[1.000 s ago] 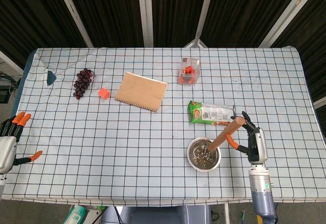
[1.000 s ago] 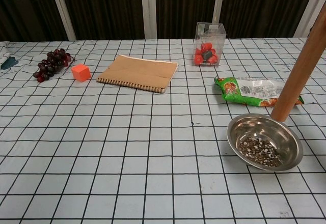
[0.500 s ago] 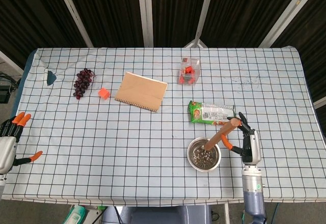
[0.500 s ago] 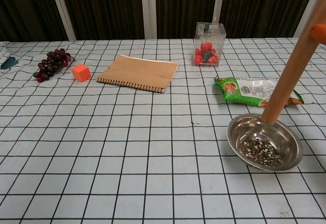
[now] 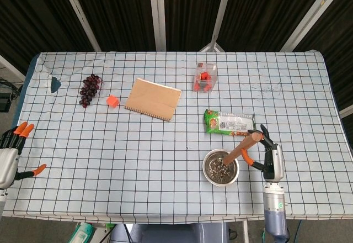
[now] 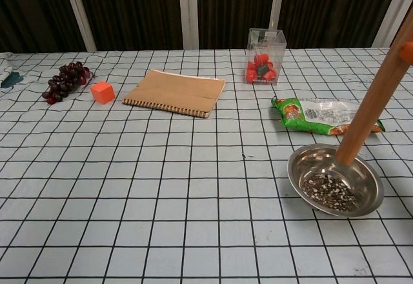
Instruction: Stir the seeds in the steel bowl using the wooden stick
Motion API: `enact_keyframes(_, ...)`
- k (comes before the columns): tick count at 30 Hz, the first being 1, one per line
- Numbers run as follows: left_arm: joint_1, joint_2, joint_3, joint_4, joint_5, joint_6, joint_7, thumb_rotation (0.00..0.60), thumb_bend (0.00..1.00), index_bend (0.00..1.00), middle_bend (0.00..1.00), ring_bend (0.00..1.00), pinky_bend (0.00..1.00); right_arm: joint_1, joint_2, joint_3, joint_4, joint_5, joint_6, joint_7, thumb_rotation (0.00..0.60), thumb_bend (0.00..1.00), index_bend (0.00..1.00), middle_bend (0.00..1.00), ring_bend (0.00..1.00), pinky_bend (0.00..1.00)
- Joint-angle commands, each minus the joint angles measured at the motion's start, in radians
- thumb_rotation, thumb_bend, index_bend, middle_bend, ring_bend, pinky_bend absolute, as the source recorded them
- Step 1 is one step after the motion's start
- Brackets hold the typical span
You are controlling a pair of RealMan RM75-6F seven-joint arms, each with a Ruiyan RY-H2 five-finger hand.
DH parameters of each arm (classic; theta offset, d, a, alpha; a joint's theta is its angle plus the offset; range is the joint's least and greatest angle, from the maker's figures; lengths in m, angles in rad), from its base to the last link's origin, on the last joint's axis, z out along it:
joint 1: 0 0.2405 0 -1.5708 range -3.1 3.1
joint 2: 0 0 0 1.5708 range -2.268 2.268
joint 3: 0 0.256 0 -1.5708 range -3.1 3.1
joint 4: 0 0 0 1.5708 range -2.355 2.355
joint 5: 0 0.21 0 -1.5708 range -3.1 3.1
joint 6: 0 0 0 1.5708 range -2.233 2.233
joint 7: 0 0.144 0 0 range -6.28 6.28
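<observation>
Meanwhile, the right hand [image 5: 269,157] held the wooden stick [image 5: 240,148] by its upper end, slanted, its lower tip down inside the steel bowl [image 5: 220,167] near the table's [image 5: 138,160] front right edge. Against half a second earlier, the hand had shifted slightly right and the stick's tip sat further right, over the bowl's back wall. The seeds [image 6: 329,190] lay heaped toward the bowl's near side. The left hand [image 5: 12,149] waited unchanged, spread and empty, at the table's left edge. A snack packet [image 6: 322,115] lay just behind the bowl.
</observation>
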Motion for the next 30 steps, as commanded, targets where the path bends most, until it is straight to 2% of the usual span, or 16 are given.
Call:
enact_keyframes(1, -0.002, -0.002, -0.002, 0.001, -0.005, -0.004, 0.005, 0.600, 0.08, 0.00, 0.00, 0.00, 0.00, -0.006, -0.006, -0.006, 0.022, -0.008, 0.010, 0.009, 0.600, 0.56, 0.71, 0.63, 0.30, 0.00)
enact_keyframes(13, -0.001, -0.013, -0.009, 0.002, -0.008, 0.009, 0.022, 0.600, 0.08, 0.00, 0.00, 0.00, 0.00, -0.011, -0.060, -0.013, 0.105, -0.025, 0.045, 0.025, 0.600, 0.56, 0.72, 0.64, 0.30, 0.00)
enact_keyframes(22, 0.000, -0.009, -0.008, 0.003, -0.005, 0.008, 0.010, 0.600, 0.08, 0.00, 0.00, 0.00, 0.00, -0.015, -0.083, -0.038, 0.139, -0.034, 0.041, 0.030, 0.600, 0.56, 0.72, 0.64, 0.30, 0.00)
enact_keyframes(30, -0.001, -0.009, -0.007, 0.003, -0.003, 0.009, 0.011, 0.600, 0.08, 0.00, 0.00, 0.00, 0.00, -0.014, -0.100, -0.038, 0.162, -0.032, 0.038, 0.032, 0.600, 0.56, 0.72, 0.64, 0.30, 0.00)
